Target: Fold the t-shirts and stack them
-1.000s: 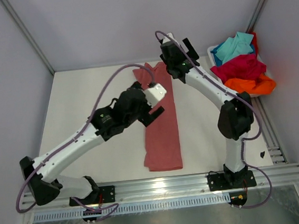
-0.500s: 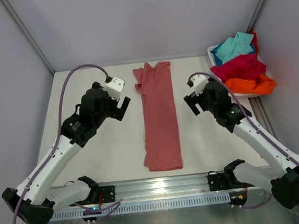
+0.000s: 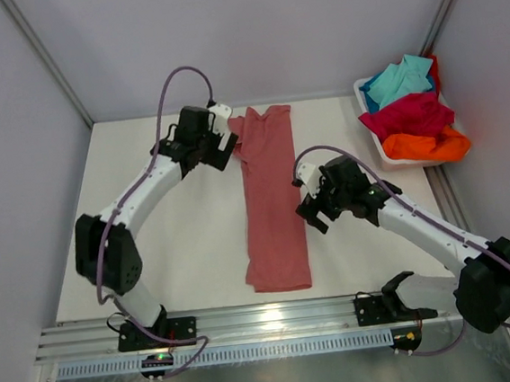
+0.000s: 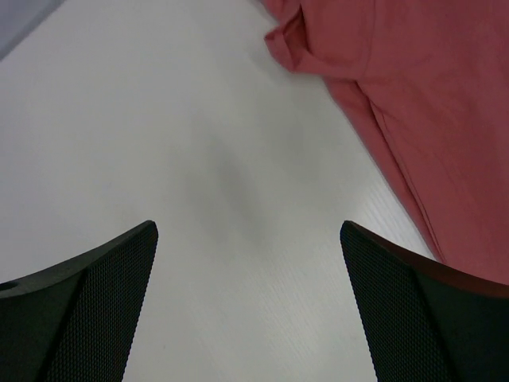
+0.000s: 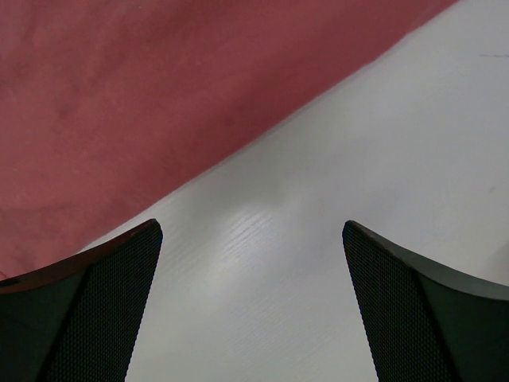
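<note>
A dusty salmon-pink t-shirt lies folded into a long narrow strip down the middle of the table. My left gripper hovers open just left of its far end. In the left wrist view the shirt's edge and a bunched sleeve sit ahead to the right, with bare table between the fingers. My right gripper is open beside the strip's right edge. In the right wrist view the pink cloth fills the upper left, and its left finger overlaps the hem.
A white tub at the back right holds turquoise, crimson and orange t-shirts in a heap. Grey walls close in the table on three sides. A metal rail runs along the near edge.
The left gripper left the strip and swung out to the left, then back to its far left corner. The right gripper came from the far end down to the strip's right edge. Both stayed open.
</note>
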Available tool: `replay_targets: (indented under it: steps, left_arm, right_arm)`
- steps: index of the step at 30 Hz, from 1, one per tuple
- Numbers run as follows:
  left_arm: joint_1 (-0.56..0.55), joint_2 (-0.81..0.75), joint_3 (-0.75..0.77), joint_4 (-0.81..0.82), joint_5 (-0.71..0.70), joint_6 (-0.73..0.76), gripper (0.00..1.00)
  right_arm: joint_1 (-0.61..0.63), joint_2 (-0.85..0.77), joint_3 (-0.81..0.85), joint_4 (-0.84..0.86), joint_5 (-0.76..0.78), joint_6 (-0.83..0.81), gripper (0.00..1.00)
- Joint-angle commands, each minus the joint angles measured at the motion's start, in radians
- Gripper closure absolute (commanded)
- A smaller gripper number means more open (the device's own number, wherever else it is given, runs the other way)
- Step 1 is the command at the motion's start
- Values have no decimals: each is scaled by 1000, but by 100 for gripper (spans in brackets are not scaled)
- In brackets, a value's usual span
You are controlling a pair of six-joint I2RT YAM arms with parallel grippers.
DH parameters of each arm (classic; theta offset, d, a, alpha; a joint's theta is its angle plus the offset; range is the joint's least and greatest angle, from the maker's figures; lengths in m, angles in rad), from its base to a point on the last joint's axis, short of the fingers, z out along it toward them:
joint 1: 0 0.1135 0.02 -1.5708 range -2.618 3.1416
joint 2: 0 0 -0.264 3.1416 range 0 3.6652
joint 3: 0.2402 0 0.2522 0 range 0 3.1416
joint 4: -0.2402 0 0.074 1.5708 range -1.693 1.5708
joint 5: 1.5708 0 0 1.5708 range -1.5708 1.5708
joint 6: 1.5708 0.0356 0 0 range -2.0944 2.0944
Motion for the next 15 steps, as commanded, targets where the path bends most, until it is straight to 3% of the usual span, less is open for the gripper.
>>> replay_targets:
  steps: [1,9,12,15]
  left_arm:
    - [71,238,280,57,58,-34,1]
    - [99,730,988,-99,107,-6,1]
    - [99,819,1075,-115,186,-17,1]
    - [99,834,1058,-61,257,-31,1]
  right_arm:
    - [77,37,44,5,-51,-32,1]
    - [246,135,42,11,24,-60,1]
    - [246,182,73,-53,7,-86,1]
    - [246,204,76,-17,76,-106,1]
